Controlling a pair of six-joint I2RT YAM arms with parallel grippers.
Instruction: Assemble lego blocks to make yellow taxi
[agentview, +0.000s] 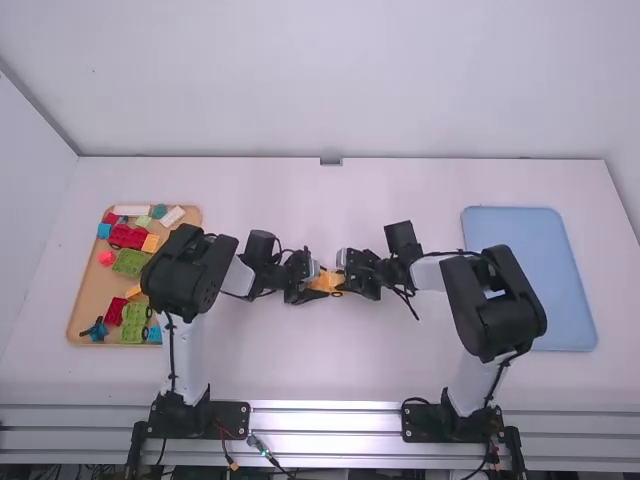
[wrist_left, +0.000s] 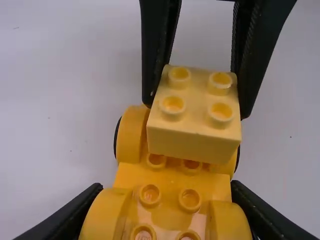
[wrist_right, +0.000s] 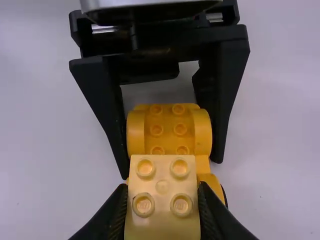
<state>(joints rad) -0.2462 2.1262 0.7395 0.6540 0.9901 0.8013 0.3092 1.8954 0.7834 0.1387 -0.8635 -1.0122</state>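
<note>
High view shows you a big white table (agentview: 330, 370), with the toy-building going on at its middle. The start of your taxi is a yellow car base (wrist_left: 170, 176). Your left gripper (wrist_left: 167, 186) pinches it by the round bumps at one end. Your right gripper (wrist_right: 163, 186) is squeezing a pale yellow two-by-two block (wrist_left: 195, 97) over the other end of the car base, a bit tipped. You can't tell if it has clicked on. So I think you are partway: the bottom is there, and the block looks about to go on top. You likely need to push it flat and let go, then maybe add more blocks.

Now count, big to small. You have one table and two arms, one on each side of the car base. One blue tray (agentview: 530, 300) sits well to the right of it, and one wooden tray (agentview: 85, 300) well to the left. That wooden tray holds two big green pieces (agentview: 133, 325) and lots of little bits too small to count. You have one car base, one pale block, two black wheels (wrist_left: 117, 137) peeking out, and four studs on the block's top.
</note>
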